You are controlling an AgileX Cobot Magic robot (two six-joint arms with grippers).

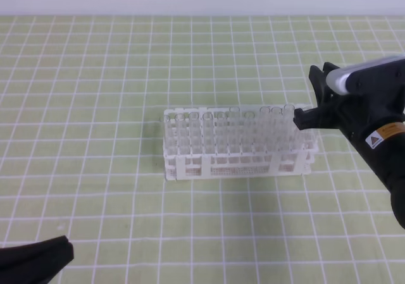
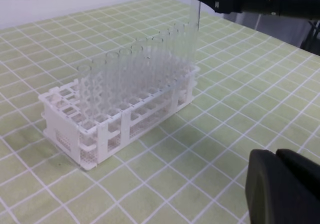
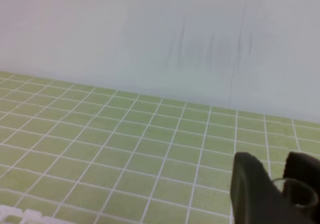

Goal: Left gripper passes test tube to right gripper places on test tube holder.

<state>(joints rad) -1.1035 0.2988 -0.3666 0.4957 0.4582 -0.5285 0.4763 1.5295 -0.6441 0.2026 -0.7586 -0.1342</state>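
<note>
Green grid mat (image 1: 95, 107), test tube holder (image 1: 190, 164) centred

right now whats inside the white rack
The white rack holds rows of upright clear tubes. The right tool holds a test tube at its far right end; that tube's lower end is hidden among the others.

Clear, glossy glass test tube (image 2: 194, 22) and white matt plastic test tube holder (image 1: 237, 160) on a matt green-checked desk (image 1: 95, 107); right pincer (image 1: 302, 117) matt black.
</note>
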